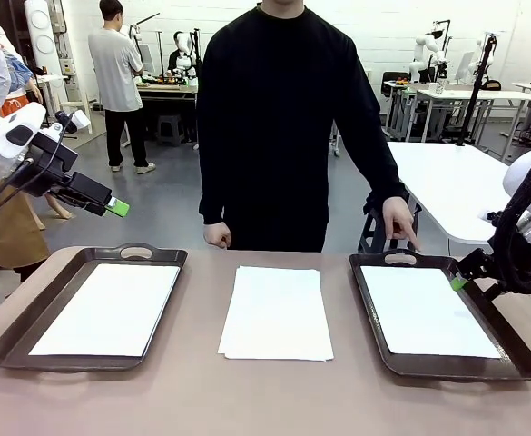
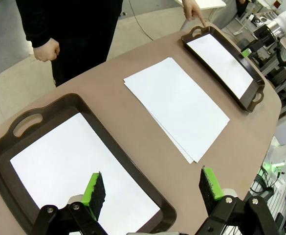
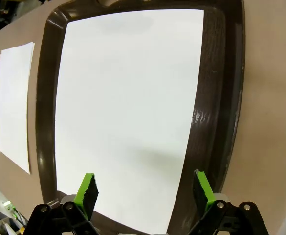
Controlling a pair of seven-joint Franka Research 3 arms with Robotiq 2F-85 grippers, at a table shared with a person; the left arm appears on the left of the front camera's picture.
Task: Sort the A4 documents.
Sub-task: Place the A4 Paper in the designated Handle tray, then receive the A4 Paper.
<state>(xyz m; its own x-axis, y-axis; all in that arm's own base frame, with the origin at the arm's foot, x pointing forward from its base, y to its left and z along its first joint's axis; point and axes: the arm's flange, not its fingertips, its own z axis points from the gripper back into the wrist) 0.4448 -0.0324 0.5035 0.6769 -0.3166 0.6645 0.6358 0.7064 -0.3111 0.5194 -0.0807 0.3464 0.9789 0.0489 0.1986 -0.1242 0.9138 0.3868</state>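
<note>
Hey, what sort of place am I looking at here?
Probably a robotics lab: the left gripper and right gripper at a brown table, with white workbenches on a bare floor behind the person.

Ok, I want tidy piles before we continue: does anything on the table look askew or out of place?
Only the middle stack of A4 documents: its sheets are slightly fanned, edges out of line. The paper in the left tray and the paper in the right tray lie flat. Nothing looks spilled or damaged.
</note>
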